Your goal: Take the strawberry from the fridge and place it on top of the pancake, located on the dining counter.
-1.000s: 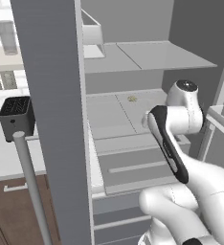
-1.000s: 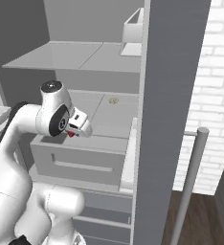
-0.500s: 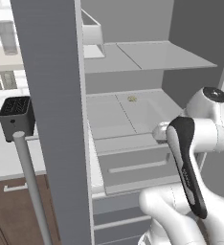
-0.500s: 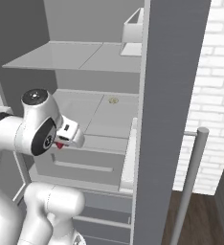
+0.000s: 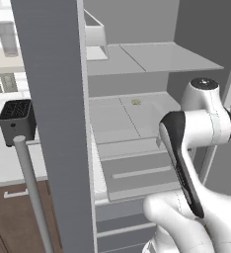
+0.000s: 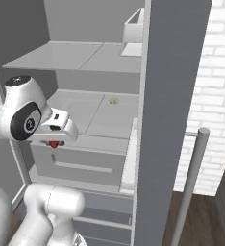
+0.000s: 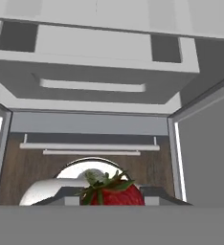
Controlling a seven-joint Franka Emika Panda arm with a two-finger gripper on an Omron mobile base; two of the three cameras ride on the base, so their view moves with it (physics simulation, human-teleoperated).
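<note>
The small red cone-shaped strawberry (image 7: 113, 195) with green leaves is seen at 6 o'clock in the hand view, and in the right base view a red spot of it (image 6: 53, 143) shows just beneath the white hand. It is gripped by the tool (image 6: 54, 142), whose jaws are closed on it; the fingertips themselves cannot be made out clearly.

In the right base view the tool is held in front of the pale grey pulled-out drawer (image 6: 81, 163) of the tall matte grey fridge (image 6: 169, 96), at about 9 o'clock of the picture, clear of the shelf. The fridge's pale inner shelf (image 6: 102, 113) lies behind, at 12 o'clock from the tool, and a small pale speck-like item (image 6: 114, 101) rests on it toward the back. A higher shelf (image 6: 81, 56) carries a white open box (image 6: 133, 31) at 1 o'clock.

In the left base view a dark perforated square container (image 5: 17, 121) is seen at 9 o'clock on a white table (image 5: 9, 158), beside the open door's long bar handle (image 5: 33, 192).
</note>
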